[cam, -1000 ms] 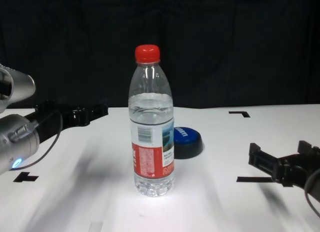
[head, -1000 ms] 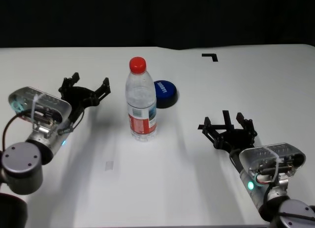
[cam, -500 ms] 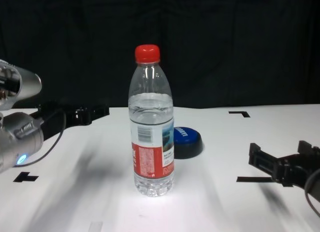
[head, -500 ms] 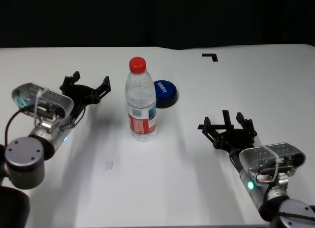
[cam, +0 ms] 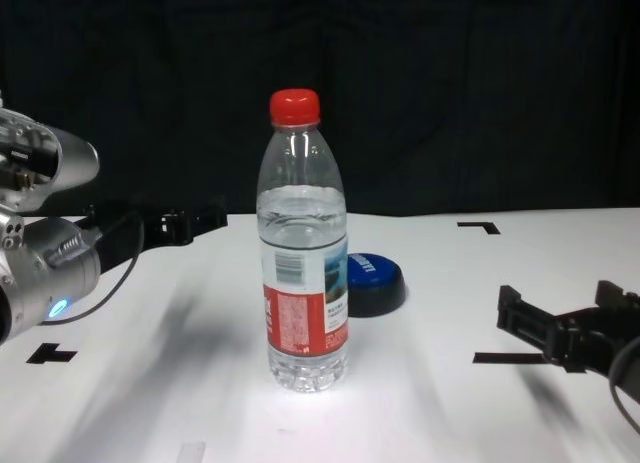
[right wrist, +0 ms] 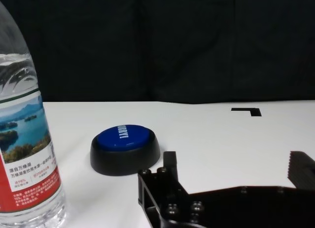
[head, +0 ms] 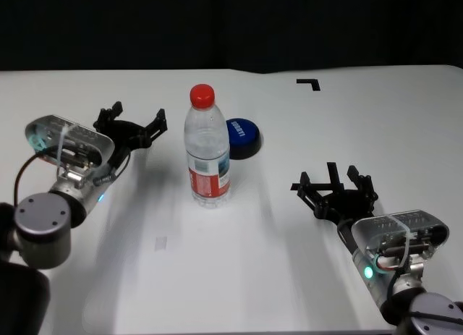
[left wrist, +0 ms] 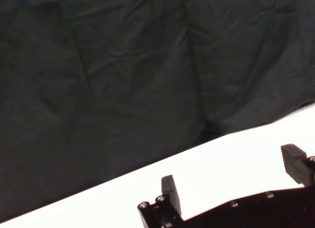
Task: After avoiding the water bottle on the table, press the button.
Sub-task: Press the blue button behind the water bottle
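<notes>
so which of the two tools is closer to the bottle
The left tool, open beside the water bottle near cap height in the head view; the right tool sits open, farther off, nearer the robot.

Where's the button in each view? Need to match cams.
Head: button behind and right of the water bottle.
Chest: button peeking out right of the bottle's label.
Right wrist: button beyond the right gripper, beside the bottle.
Left wrist: not in it.
Shared landmark: the red-capped bottle.

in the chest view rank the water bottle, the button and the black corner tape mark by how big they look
1. water bottle, largest by far, though it stands nearest the camera
2. button, partly hidden behind the bottle
3. corner tape mark, smallest, and farthest back
</notes>
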